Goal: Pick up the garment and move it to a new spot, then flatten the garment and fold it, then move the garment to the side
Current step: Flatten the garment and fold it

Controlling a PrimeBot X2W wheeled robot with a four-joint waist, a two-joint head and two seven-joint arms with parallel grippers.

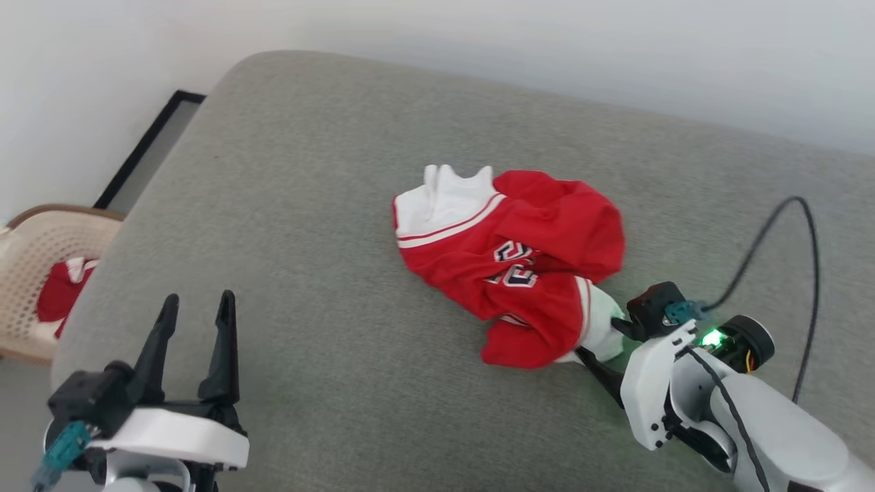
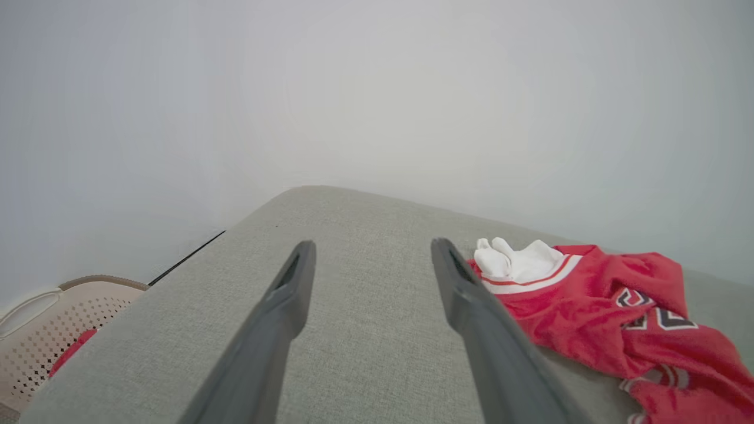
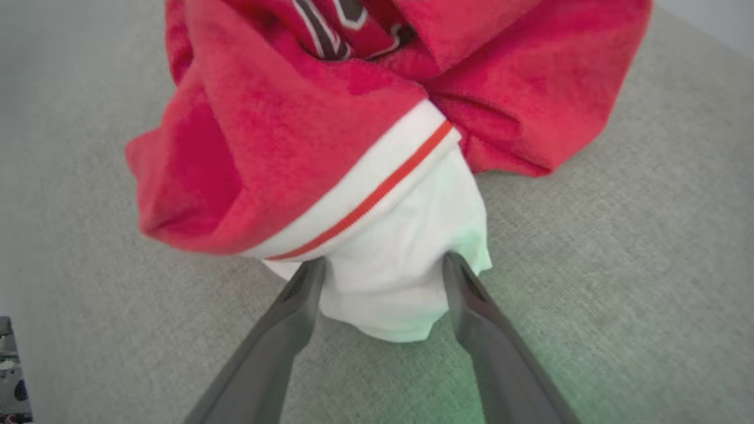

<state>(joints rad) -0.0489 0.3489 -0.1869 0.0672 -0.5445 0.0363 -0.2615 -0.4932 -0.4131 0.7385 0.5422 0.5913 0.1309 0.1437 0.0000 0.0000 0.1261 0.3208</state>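
Now, the red and white jersey T-shirt (image 1: 519, 266) lies crumpled in a heap on the grey fabric cushion (image 1: 307, 205), right of centre in the head view, with black white-outlined lettering showing in its folds and one white sleeve bunched at the far end. Over on the right, the right pincer (image 1: 605, 345) is down at the near end of the heap, its two dark fingers spread wide apart with the other white sleeve, edged in a red stripe, sitting between them. From the right wrist view the fingertips (image 3: 312, 277) stand at either side of that white cloth, touching its edges, not squeezed onto it. A green light (image 1: 711, 337) glows on that wrist and tints the sleeve, and a black cable (image 1: 806, 225) loops up behind the arm. Across the way, the left pincer (image 1: 198, 301) hovers at the lower left, fingers also wide apart with nothing between them, well apart from the shirt. Beside the cushion on the left stands a beige perforated basket (image 1: 41, 246) with a red and white cloth (image 1: 58, 290) in it
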